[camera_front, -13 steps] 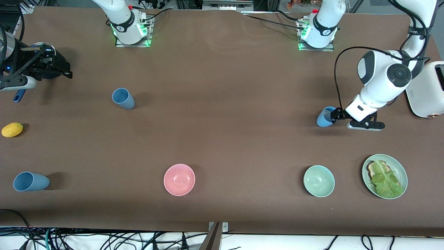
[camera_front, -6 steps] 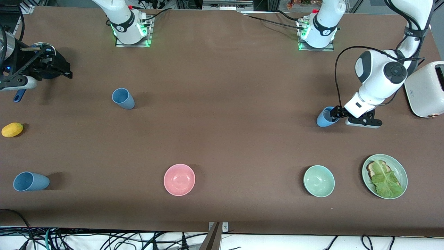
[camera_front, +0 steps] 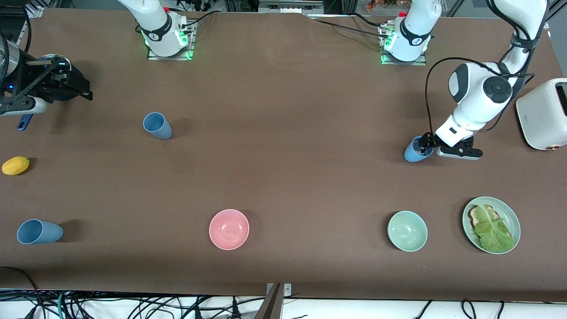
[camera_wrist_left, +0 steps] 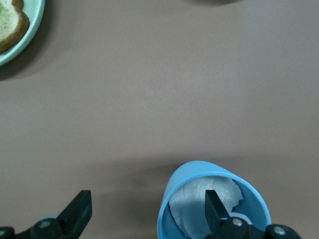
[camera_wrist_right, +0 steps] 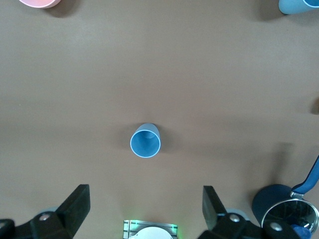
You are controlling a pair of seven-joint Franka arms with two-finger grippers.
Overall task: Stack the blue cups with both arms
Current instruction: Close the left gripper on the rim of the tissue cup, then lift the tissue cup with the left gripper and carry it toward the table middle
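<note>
We note the left arm bent down over its end of the table, elbow high, wrist dropped to a cup that stands upright. The left gripper is released: in the left wrist view one finger dips inside the cup's mouth, the other finger hangs outside, well clear of the wall. Nothing is gripped.

The right arm waits at its own end, the right gripper held high and spread wide, holding nothing. In its wrist view we see a second cup upright on the table below, between the two fingers' lines.

On the front view's clock, that second cup sits at about ten o'clock; a third cup stands upright at about eight, nearer the camera. The first cup sits at about three.

Also logged: pink bowl, green bowl, plate with toast and a leaf, a yellow fruit, a toaster.
</note>
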